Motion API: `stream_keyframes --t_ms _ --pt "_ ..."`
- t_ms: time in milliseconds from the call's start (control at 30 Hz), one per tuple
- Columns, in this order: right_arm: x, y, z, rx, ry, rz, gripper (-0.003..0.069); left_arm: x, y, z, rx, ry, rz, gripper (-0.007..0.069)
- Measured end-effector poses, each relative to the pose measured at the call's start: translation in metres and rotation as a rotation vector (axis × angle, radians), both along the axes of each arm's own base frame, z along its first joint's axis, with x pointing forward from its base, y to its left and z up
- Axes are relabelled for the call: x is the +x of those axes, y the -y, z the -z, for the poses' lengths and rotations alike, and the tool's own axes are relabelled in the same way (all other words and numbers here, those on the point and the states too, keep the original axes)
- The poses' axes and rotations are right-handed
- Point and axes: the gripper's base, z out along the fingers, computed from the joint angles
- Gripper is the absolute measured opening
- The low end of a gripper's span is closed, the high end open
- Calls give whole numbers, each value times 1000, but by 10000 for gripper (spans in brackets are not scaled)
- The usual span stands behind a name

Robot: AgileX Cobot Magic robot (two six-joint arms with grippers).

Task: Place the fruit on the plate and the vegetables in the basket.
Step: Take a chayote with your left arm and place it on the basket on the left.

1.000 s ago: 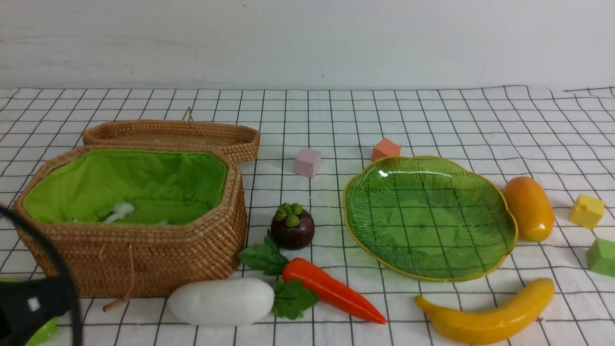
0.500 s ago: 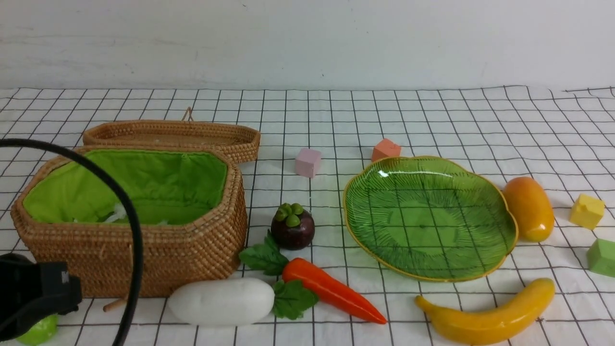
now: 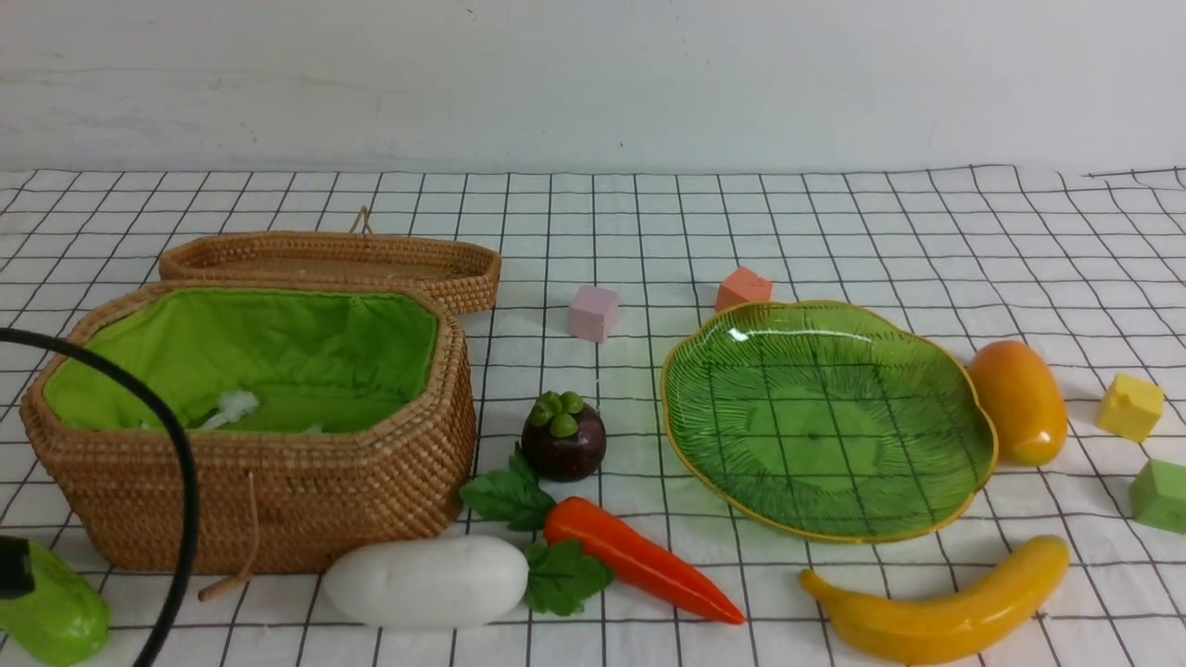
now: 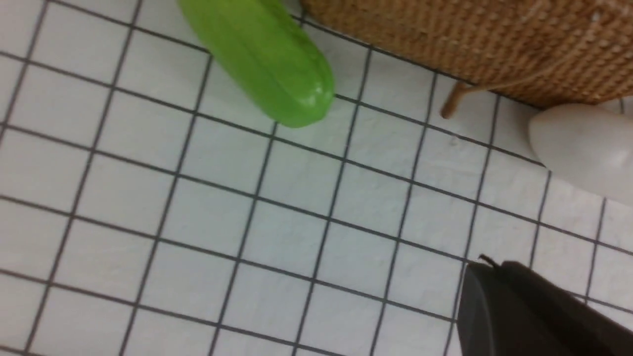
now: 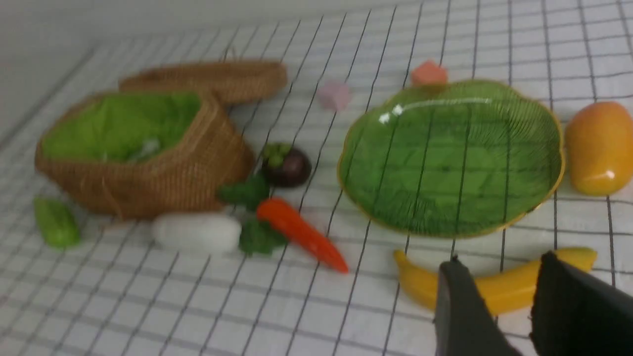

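The basket stands open at the left, showing its green lining. Along its front lie the white radish and the orange carrot, with the mangosteen just behind them. The light green cucumber lies by the basket's near left corner. The green plate holds nothing. The mango is on its right and the banana in front of it. My left gripper is shut and empty, above bare cloth, apart from the cucumber. My right gripper hangs open on the near side of the banana.
The shallow woven lid lies behind the basket. Small cubes sit about: pink, orange, yellow and green. A black cable of the left arm arcs in front of the basket's left end.
The left arm has drawn back toward the lower left edge of the front view, uncovering more of the cucumber. The right gripper has risen. Nothing else has moved.
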Motion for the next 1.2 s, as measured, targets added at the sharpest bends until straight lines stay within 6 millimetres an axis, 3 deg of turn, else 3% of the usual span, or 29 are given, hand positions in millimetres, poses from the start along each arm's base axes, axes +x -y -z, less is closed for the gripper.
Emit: stream_keyframes --t_ms 100,300,500,733,933,1100,1200 --pt "2 -8 -29 -102 -32 -134 242 -1 -9 2 -7 -31 -62 -13" --pt "2 -23 -55 -153 30 -333 242 4 -23 13 -38 -79 -165 -13" --pt "-13 -28 -53 -198 30 -537 242 14 -34 18 -62 -73 -237 -13" --pt "-47 -20 -61 -159 206 -797 235 31 -44 30 -111 -111 -286 -13" --pt "-67 -1 -63 -150 317 -811 235 43 -51 38 -141 -105 -311 -13" --pt "-67 2 -62 -171 331 -787 235 57 -51 50 -202 -135 -287 -13" --pt "-66 3 -62 -177 333 -782 235 55 -46 51 -220 -130 -226 -13"
